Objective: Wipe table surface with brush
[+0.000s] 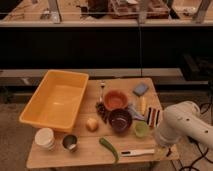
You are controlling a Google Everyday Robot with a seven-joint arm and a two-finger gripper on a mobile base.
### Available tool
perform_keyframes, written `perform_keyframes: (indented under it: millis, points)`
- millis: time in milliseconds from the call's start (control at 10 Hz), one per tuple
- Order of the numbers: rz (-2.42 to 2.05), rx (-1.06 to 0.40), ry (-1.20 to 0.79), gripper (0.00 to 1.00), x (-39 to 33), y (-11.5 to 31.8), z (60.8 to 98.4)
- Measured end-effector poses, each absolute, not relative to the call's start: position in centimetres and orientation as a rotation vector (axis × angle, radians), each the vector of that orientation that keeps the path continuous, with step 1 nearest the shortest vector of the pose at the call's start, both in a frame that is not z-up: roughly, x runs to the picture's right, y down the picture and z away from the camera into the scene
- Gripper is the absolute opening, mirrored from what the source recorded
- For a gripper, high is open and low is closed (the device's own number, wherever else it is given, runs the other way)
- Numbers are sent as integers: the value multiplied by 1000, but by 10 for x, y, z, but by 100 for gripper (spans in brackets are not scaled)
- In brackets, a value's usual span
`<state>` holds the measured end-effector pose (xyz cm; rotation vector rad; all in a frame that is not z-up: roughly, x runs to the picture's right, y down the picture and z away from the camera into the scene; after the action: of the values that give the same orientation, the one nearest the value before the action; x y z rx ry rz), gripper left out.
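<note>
The brush (137,152) is a slender white stick lying flat near the front edge of the table surface (90,150), a light brown wooden top. My white arm (181,125) reaches in from the right over the table's front right corner. My gripper (160,149) hangs below the arm's end, just right of the brush's right end. I cannot tell whether it touches the brush.
A big yellow tub (55,97) fills the left side. An orange bowl (115,99), a dark bowl (120,120), a green cup (141,129), a striped block (153,116) and a blue sponge (140,89) crowd the middle right. A green vegetable (108,148), a metal cup (69,142) and a white cup (45,137) sit in front.
</note>
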<state>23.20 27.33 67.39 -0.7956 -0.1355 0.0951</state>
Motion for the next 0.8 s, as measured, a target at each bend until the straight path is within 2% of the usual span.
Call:
perform_keyframes:
  millis: [300,800]
  points:
    - [93,-793,-149,65,223,283,691]
    - [88,-757,-151,65,224,289,698]
